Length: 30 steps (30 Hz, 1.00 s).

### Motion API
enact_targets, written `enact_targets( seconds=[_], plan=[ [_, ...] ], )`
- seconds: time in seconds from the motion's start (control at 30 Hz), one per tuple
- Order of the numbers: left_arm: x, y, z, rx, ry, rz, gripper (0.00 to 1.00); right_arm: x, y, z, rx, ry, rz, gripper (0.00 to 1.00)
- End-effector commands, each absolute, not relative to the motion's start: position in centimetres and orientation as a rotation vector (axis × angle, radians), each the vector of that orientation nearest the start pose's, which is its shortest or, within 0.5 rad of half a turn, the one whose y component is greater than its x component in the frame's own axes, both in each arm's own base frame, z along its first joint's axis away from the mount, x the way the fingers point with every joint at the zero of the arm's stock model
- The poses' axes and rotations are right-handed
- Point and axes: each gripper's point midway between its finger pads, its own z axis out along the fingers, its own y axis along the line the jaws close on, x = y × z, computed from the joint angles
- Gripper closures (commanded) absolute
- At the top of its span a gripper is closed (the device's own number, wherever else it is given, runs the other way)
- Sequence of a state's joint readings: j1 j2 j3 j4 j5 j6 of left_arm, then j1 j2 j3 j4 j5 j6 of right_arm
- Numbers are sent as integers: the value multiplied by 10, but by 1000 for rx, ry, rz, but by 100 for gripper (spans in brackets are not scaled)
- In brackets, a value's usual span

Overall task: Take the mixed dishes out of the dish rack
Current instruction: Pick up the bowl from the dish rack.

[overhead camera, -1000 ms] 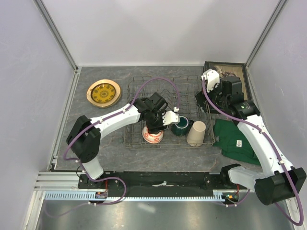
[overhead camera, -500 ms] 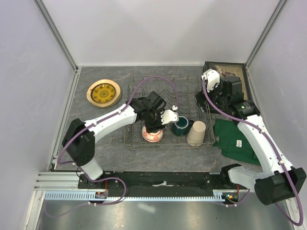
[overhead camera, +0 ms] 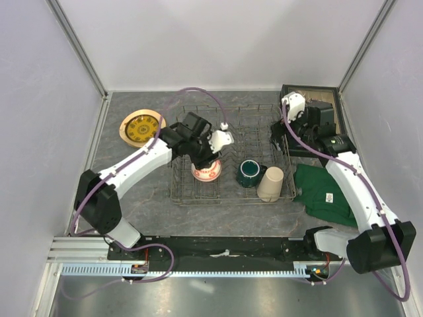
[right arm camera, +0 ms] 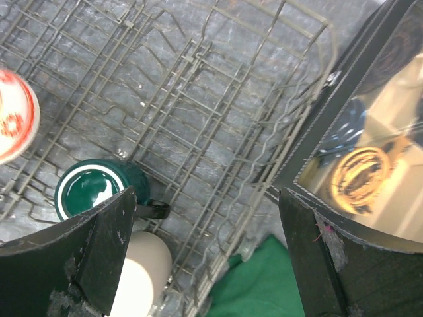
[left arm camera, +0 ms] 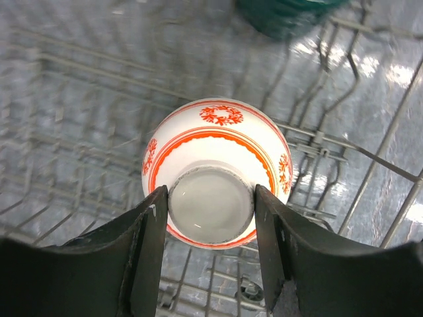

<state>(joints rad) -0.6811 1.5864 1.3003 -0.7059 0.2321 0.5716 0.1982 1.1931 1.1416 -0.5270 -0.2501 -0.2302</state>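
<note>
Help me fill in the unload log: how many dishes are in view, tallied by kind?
Plates: 1, the gold-brown patterned plate
Bowls: 1, the red-and-white bowl
Mugs: 1, the dark green mug
Tumblers: 1, the beige tumbler
Total: 4

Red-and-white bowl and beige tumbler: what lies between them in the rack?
The dark green mug, sitting in the dish rack between bowl and tumbler; the top external view shows it.

mug point(left arm camera: 284, 13): blurred, cut by top edge | bowl point(right arm camera: 13, 115): cut by left edge
</note>
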Motion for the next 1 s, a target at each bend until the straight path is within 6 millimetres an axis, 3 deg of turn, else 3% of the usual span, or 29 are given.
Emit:
enact_targets(
  seconds=[0.0, 0.23, 0.5, 0.7, 0.83, 0.87, 0.93, 0.97],
  plan=[
    [312, -265, 216, 1328, 1860, -461, 98, 357, 112, 255, -540, 2012, 383, 5],
    [318, -257, 253, 1172, 1801, -641, 98, 366, 126, 259, -528, 2011, 554, 5],
    [321, -240, 288, 965, 1740, -885, 99, 362, 166, 280, -595, 1938, 882, 6],
    [320, -237, 300, 913, 1695, -958, 99, 358, 193, 288, -611, 1883, 1184, 12],
    [321, -238, 306, 871, 1680, -1004, 98, 348, 209, 296, -506, 1860, 1476, 17],
    [322, -238, 305, 870, 1676, -1007, 98, 353, 211, 310, -531, 1765, 1481, 17],
    [323, -240, 308, 847, 1674, -1020, 99, 347, 216, 313, -429, 1777, 1615, 20],
    [324, -239, 309, 843, 1673, -1019, 98, 348, 217, 325, -476, 1694, 1606, 23]
  ],
)
